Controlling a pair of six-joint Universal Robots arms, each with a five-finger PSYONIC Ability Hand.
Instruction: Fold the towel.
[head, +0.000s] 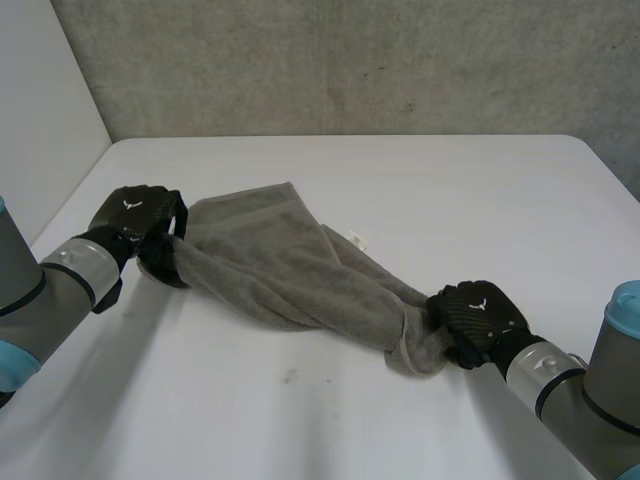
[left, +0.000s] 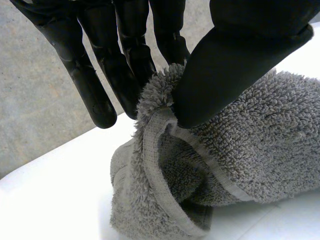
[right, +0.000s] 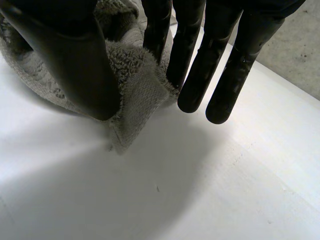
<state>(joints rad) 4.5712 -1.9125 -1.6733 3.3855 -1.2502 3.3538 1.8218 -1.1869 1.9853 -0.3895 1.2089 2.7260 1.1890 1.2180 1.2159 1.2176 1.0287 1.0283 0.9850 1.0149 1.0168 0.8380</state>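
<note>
At the left we see our left arm reaching in low from the near side, its left hand (head: 140, 215) knuckles-up near the table's left edge. In the left wrist view its thumb (left: 235, 60) presses the hemmed edge of the towel (head: 280, 265) against the straight, close-set fingers (left: 90, 85), so that end is pinched.

From there the grey towel runs slantwise across the table (head: 450, 190) toward the near right. It is broad and rumpled by the left hand, then narrows into a twisted rope. It lies on the surface except at its raised left end. A small white label (head: 357, 240) shows on its far edge.

At the right our right hand (head: 478, 318) sits low at the towel's bunched end. In the right wrist view its thumb (right: 75, 65) clamps a fold of cloth against the nearest of the straight fingers (right: 225, 75), while the others hang side by side just above the table.

Wide white surface lies beyond the towel up to the far edge below the concrete wall (head: 350, 60), and more to the right. A narrower strip lies on the near side, between our arms.
</note>
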